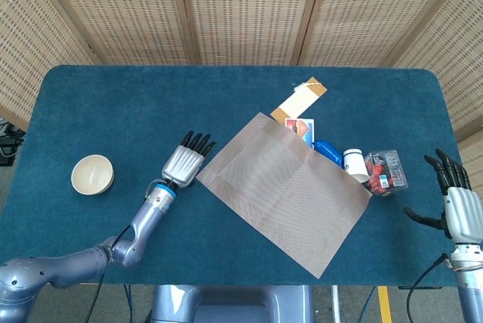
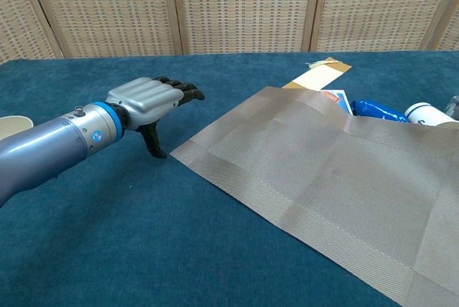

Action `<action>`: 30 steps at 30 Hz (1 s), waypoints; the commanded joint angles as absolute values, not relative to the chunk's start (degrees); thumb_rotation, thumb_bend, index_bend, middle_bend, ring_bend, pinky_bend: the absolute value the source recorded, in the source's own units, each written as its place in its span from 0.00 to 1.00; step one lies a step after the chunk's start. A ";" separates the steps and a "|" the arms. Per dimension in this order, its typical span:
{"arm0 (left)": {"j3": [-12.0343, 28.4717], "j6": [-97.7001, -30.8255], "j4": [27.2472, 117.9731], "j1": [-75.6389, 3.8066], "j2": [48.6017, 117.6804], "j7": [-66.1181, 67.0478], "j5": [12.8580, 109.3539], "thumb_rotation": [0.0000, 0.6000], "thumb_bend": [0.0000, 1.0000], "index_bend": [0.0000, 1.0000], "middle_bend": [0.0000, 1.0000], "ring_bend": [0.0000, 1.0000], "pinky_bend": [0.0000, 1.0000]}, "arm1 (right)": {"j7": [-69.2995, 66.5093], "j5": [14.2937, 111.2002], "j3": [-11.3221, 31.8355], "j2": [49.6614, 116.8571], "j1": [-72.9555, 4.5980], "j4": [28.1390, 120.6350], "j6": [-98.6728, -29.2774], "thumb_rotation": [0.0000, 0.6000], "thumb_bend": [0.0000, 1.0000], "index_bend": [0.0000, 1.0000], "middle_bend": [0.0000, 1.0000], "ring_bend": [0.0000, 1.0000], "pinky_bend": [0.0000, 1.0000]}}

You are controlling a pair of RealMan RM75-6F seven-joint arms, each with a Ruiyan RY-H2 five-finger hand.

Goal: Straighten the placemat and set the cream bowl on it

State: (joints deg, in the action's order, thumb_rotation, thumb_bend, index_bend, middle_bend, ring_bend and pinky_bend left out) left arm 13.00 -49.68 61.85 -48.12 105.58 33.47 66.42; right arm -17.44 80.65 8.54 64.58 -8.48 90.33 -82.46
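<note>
Head view: placemat point(image 1: 284, 191) lies skewed on the blue table point(image 1: 113, 104), its far edge over a clutter of packets point(image 1: 377, 170). Cream bowl point(image 1: 92, 173) sits upright at the left, well apart from the mat. Left hand point(image 1: 183, 163) hovers just beside the mat's left corner, fingers extended, holding nothing. Right hand point(image 1: 456, 206) at the right edge, fingers spread, empty.

Chest view: left hand point(image 2: 147, 99) flat, thumb down near the mat corner point(image 2: 179, 153); contact unclear. Bowl rim point(image 2: 14, 123) shows behind the forearm.

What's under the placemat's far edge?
Poking out from under the placemat: a tan card, a red-and-blue packet, a blue pouch and a white bottle. The clear box sits beside it. How far each reaches under is hidden.
</note>
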 commanded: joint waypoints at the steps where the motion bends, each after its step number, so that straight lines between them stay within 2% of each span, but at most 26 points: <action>1: 12.69 -49.45 61.32 -48.49 105.95 33.52 66.44 1.00 0.00 0.06 0.00 0.00 0.00 | -17.35 80.63 8.57 64.59 -8.43 90.37 -82.50 1.00 0.12 0.13 0.00 0.00 0.00; 16: 11.67 -49.17 58.06 -50.14 108.29 34.49 66.05 1.00 0.01 0.08 0.00 0.00 0.00 | -17.91 81.05 8.76 64.63 -8.18 90.77 -82.80 1.00 0.12 0.14 0.00 0.00 0.00; 27: 11.12 -50.21 55.91 -51.10 110.77 33.21 67.27 1.00 0.37 0.11 0.00 0.00 0.00 | -18.38 81.31 8.71 64.60 -8.20 90.89 -82.38 1.00 0.12 0.14 0.00 0.00 0.00; 30: 10.74 -50.79 55.86 -51.01 110.95 32.53 68.03 1.00 0.40 0.12 0.00 0.00 0.00 | -18.34 81.40 8.63 64.70 -8.29 90.86 -82.11 1.00 0.12 0.14 0.00 0.00 0.00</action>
State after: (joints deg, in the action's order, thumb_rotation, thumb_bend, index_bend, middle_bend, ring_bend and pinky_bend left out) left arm 10.88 -50.60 55.89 -51.05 110.89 32.72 67.82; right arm -18.35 81.39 8.64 64.68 -8.27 90.87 -82.14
